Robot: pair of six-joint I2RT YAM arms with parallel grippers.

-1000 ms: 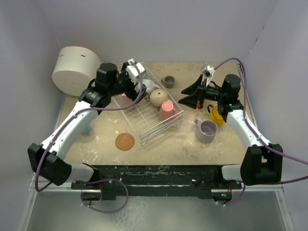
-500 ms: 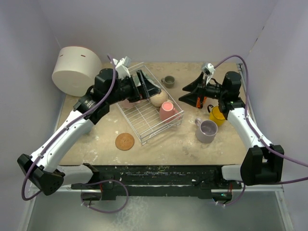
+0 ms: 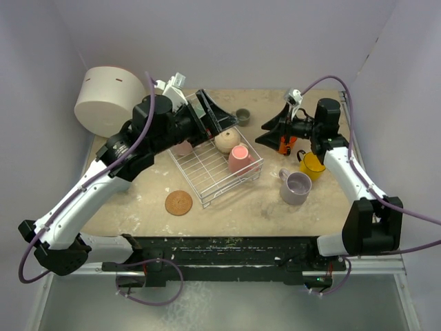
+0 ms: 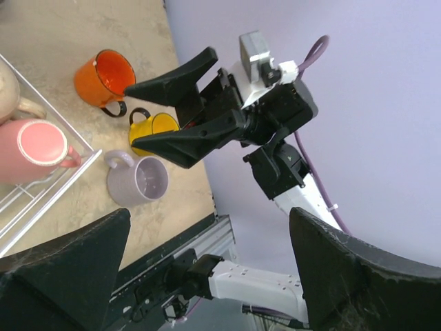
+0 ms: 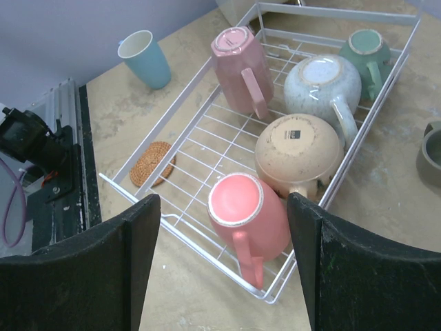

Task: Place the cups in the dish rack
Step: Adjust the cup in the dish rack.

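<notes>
From above, the left arm (image 3: pixel 103 185) stretches over the dish rack (image 3: pixel 204 169) at mid-bench (image 3: pixel 241 201), its left gripper (image 3: pixel 219 118) spread wide and empty. The right gripper (image 3: pixel 260 136), parted and empty, hangs toward the far right corner.

The left wrist camera shows the orange mug (image 4: pixel 105 77), yellow mug (image 4: pixel 153 131) and lilac mug (image 4: pixel 141 181) on the bench outside the rack.

The right wrist camera shows five mugs (image 5: pixel 244 210) upturned inside the rack. The beige mug (image 5: pixel 298 155) has a base stamp too small to read.

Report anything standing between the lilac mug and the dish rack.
Nothing visible: bare tabletop separates the lilac mug from the dish rack. Just inside its low wire side stands an upside-down coral-pink mug, free grid beside it.
</notes>
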